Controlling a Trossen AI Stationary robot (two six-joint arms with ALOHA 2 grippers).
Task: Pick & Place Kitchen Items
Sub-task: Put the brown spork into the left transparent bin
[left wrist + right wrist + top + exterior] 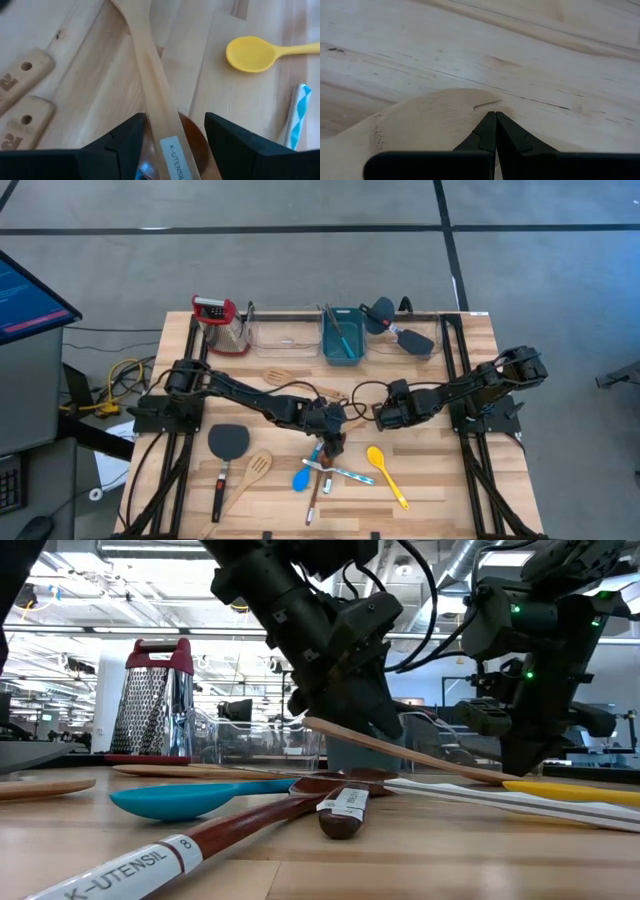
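Utensils mostly lie loose on the table (440,480), in front of the teal tub (342,340), which holds one. Left gripper (175,132), fingers spread, straddles a pale wooden spoon (150,85) ungripped. Right gripper (495,120) is closed, empty.

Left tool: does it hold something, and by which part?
Nothing is held: the left tool stands open astride the labelled handle of the pale wooden spoon.

A pale wooden spoon (150,85) lies tilted, its labelled handle propped over a dark-brown wooden spoon (300,802) and a blue spoon (185,798) in a crossed pile at mid-desk. A yellow spoon (385,474) lies just beside the pile. A black spatula (226,452) and a pale slotted spatula (250,477) lie well apart from it.
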